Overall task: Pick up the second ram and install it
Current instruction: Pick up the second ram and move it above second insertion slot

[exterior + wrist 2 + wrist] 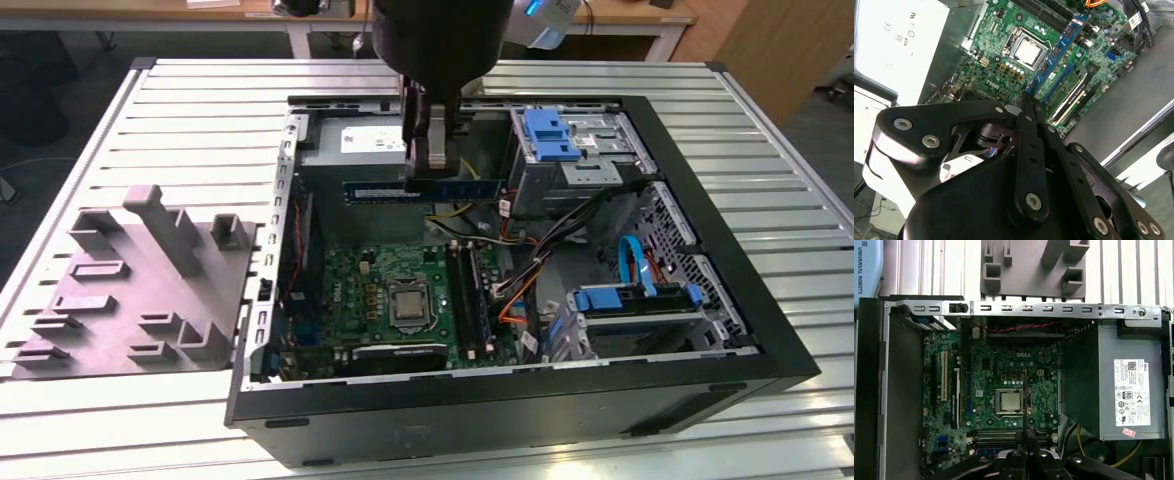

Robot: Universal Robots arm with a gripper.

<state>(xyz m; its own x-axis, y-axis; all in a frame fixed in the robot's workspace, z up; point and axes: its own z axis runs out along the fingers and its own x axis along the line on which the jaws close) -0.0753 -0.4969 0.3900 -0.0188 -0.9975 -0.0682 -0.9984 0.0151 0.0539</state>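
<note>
**Q:** What is shown, and which step is in hand?

**A:** An open computer case (747, 330) on a slatted table (200, 110), with the motherboard (387, 290) at lower centre of the exterior view. Judged to be the carry step: the second ram (378, 192) hangs level at upper centre, above the case interior and clear of the board.

**Q:** State of the pincer?

**A:** The gripper (430, 182) is closed on the stick's middle. In the second wrist view the stick (1059, 50) runs toward the upper right.

**Q:** What does the next move call for?

**A:** By judgement, the stick lies crosswise to the memory slots (463, 285). Seating calls for a turn into line with a free slot, then a straight descent.
</note>
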